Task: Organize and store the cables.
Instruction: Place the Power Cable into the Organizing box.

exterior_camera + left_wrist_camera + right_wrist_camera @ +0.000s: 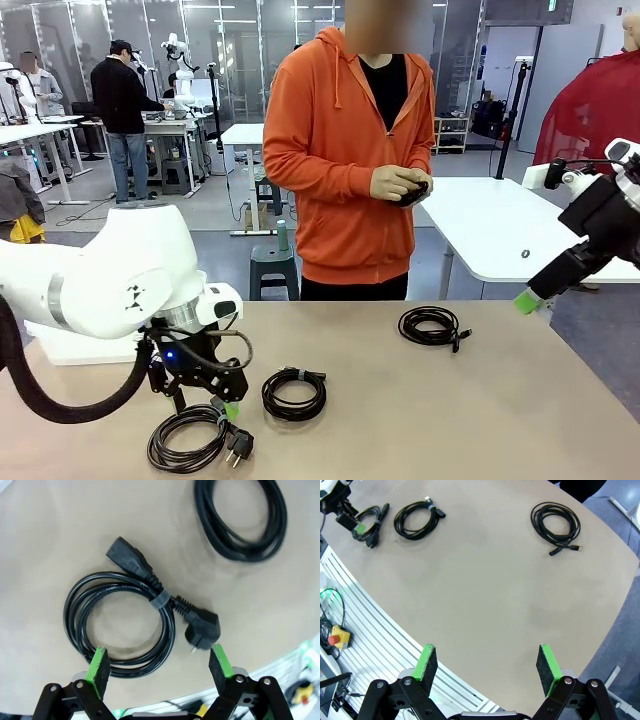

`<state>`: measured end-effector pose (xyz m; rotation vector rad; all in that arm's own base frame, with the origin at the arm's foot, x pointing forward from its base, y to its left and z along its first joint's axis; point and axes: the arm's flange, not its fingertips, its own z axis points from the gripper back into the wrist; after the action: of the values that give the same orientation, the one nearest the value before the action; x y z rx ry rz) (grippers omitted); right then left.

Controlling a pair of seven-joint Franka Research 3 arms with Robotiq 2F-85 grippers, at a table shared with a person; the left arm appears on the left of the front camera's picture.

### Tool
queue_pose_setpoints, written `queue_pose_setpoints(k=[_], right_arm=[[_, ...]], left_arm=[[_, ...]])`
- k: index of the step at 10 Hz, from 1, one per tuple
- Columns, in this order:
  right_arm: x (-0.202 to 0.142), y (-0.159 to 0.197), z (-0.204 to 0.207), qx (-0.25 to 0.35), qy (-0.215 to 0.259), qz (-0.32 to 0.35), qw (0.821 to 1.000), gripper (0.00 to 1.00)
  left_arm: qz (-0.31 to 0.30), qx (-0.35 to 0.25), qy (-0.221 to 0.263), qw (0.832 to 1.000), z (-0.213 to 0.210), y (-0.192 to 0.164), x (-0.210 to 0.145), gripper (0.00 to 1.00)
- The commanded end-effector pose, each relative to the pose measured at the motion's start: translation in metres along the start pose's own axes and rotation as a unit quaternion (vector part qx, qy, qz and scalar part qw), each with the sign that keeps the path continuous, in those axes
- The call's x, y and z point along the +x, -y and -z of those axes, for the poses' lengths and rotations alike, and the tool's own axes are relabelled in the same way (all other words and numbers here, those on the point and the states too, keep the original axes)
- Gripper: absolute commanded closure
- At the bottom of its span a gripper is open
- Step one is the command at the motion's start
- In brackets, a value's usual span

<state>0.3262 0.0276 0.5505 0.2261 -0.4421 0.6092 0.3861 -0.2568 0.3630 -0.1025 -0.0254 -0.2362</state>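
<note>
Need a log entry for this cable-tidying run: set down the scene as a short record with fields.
surface: table, three black cable coils on it
near coil: tied with a band, a plug at each end
middle coil: lying flat, nothing touching it
far coil: toward the person's side, nothing touching it
left gripper: open, low over the near coil, no grip
right gripper: open, high above the table, empty
person's hands: together at the waist, holding something dark; cannot tell what

No lettering, label, brand or number can be read on the cables; nor anywhere else.
</note>
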Motion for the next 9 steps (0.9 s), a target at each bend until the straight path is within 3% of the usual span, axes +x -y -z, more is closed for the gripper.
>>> queue_pose_setpoints(k=[1, 2, 4, 5, 9], right_arm=[[0.003, 0.0, -0.001, -0.001, -0.006, -0.001, 1.0, 0.0], [0.003, 0.0, -0.001, -0.001, -0.006, -0.001, 1.0, 0.0], [0.003, 0.0, -0.001, -0.001, -0.006, -0.001, 1.0, 0.0], [0.003, 0.0, -0.001, -0.001, -0.006, -0.001, 1.0, 0.0], [0.003, 0.0, -0.001, -0.001, -0.006, -0.001, 1.0, 0.0]], left_arm=[[-0.1, 0.051, 0.049, 0.992, 0.007, 0.018, 0.012, 0.0], [-0.153, 0.043, 0.053, 0.986, 0.008, 0.024, 0.012, 0.0], [-0.192, 0.062, 0.032, 0.979, 0.0, 0.041, 0.025, 0.0], [-0.146, 0.028, 0.047, 0.988, 0.004, 0.016, 0.007, 0.0], [-0.159, 0.039, 0.047, 0.985, 0.003, 0.022, 0.01, 0.0]])
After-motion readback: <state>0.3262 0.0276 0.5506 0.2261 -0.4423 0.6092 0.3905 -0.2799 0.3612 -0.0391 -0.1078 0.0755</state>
